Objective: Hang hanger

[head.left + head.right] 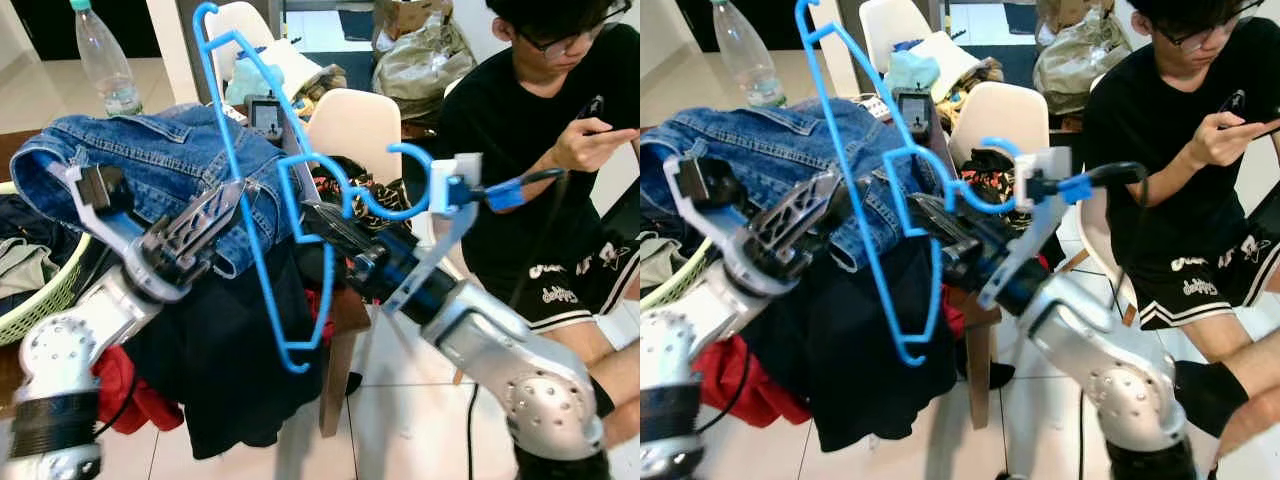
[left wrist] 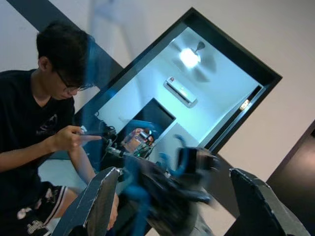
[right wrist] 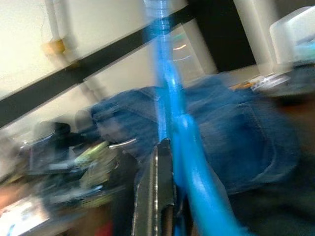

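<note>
Your right gripper (image 1: 318, 222) is clamped on the blue hanger (image 1: 262, 205), raised before the jeans (image 1: 165, 165); the left gripper (image 1: 228, 205) gapes empty beside it; you're mid-carry, I judge; next find a rail and hook it.

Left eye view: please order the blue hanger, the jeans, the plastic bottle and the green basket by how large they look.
1. jeans
2. blue hanger, long but thin, and nearer the camera, so unsure against the jeans
3. green basket, partly hidden
4. plastic bottle, farther away
</note>
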Robot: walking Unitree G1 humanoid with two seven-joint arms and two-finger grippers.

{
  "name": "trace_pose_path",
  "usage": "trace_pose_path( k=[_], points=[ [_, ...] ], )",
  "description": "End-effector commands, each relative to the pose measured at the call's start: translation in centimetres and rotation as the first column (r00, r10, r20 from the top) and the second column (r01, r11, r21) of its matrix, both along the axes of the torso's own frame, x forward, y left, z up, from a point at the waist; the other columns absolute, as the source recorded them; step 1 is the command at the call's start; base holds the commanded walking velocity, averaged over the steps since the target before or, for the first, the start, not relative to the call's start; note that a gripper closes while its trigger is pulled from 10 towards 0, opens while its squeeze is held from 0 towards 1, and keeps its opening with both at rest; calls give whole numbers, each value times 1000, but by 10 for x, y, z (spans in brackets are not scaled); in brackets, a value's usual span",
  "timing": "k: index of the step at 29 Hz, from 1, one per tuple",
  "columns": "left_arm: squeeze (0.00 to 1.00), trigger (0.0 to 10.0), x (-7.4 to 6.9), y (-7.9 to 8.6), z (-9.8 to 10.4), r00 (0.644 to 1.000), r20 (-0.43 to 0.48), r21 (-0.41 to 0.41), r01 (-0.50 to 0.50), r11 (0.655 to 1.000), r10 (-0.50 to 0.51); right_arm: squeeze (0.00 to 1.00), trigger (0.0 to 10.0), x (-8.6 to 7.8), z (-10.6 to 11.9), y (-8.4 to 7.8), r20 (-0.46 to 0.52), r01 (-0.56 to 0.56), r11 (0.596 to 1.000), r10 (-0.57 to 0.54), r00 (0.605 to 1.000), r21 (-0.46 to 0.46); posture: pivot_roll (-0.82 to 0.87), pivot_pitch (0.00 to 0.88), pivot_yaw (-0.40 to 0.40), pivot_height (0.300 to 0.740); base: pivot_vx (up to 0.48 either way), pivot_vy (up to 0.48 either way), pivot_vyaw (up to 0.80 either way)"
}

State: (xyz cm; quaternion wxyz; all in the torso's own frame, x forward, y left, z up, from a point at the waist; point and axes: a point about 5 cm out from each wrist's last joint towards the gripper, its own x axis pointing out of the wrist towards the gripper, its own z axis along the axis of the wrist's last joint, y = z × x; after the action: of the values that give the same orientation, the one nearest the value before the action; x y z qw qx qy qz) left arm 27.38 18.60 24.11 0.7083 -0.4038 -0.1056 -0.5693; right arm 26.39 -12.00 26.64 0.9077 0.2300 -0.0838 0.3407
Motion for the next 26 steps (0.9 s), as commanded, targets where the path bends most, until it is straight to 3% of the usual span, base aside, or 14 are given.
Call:
trace_pose_path(
  k=[1, 2, 3, 9, 10, 11, 12, 14, 15, 18, 19, 22, 23, 26],
  points=[
    [200, 10000, 2, 17, 8, 988, 16, 72, -154, 985, 153, 0, 314, 12, 3, -35, -13, 201, 971, -201, 979, 129, 15, 153, 37, 740, 0, 0, 0],
    [200, 10000, 5, 24, 11, 972, 14, 96, -234, 968, 234, 0, 314, 16, 3, -50, -35, 280, 943, -278, 960, 179, 15, 153, 37, 740, 0, 0, 0],
    [0, 10000, 13, 30, 12, 942, -7, 152, -331, 931, 336, 0, 10000, 21, -1, -67, -73, 376, 903, -368, 927, 208, 22, 155, 34, 740, 0, 0, 0],
    [0, 10000, 30, 35, 19, 848, -17, 258, -508, 822, 529, 0, 10000, 28, -13, -94, -137, 548, 816, -530, 837, 186, 33, 156, 31, 740, 0, 0, 0],
    [0, 10000, 37, 32, 19, 795, 3, 336, -572, 748, 607, 0, 10000, 30, -18, -97, -131, 587, 801, -573, 809, 119, 36, 156, 29, 740, 0, 0, 0],
    [0, 10000, 37, 32, 19, 795, 3, 336, -572, 748, 607, 0, 10000, 30, -18, -97, -131, 587, 801, -573, 809, 119, 36, 156, 29, 740, 0, 0, 0],
    [0, 10000, 44, 28, 17, 728, 30, 421, -630, 652, 684, 0, 10000, 31, -22, -94, -116, 600, 797, -591, 798, 69, 39, 156, 29, 740, 0, 0, 0],
    [0, 10000, 44, 28, 17, 728, 30, 421, -630, 652, 684, 0, 10000, 31, -22, -94, -116, 600, 797, -591, 798, 69, 39, 156, 29, 740, 0, 0, 0],
    [0, 10000, 49, 23, 10, 667, 82, 501, -669, 548, 740, 0, 10000, 31, -25, -89, -94, 591, 806, -587, 804, 25, 40, 157, 29, 740, 0, 0, 0],
    [0, 10000, 49, 23, 10, 667, 82, 501, -669, 548, 740, 0, 10000, 31, -25, -89, -94, 591, 806, -587, 804, 25, 40, 157, 29, 740, 0, 0, 0],
    [0, 10000, 52, 16, 3, 611, 168, 562, -704, 434, 774, 0, 10000, 30, -26, -82, -66, 573, 820, -572, 818, -2, 41, 156, 30, 740, 0, 0, 0],
    [0, 10000, 53, 10, 2, 546, 263, 576, -750, 325, 795, 0, 10000, 28, -24, -75, -44, 551, 834, -550, 834, 16, 50, 156, 25, 740, 0, 0, 533],
    [0, 10000, 56, 9, 18, 387, 360, 497, -849, 177, 849, 0, 10000, 28, -15, -63, 4, 504, 860, -506, 863, 75, 59, 150, 19, 740, 0, 0, 800],
    [0, 10000, 56, 11, 29, 327, 387, 451, -883, 133, 862, 0, 10000, 28, -11, -59, 23, 483, 871, -486, 873, 92, 61, 149, 18, 740, 0, 0, 800]
  ],
)
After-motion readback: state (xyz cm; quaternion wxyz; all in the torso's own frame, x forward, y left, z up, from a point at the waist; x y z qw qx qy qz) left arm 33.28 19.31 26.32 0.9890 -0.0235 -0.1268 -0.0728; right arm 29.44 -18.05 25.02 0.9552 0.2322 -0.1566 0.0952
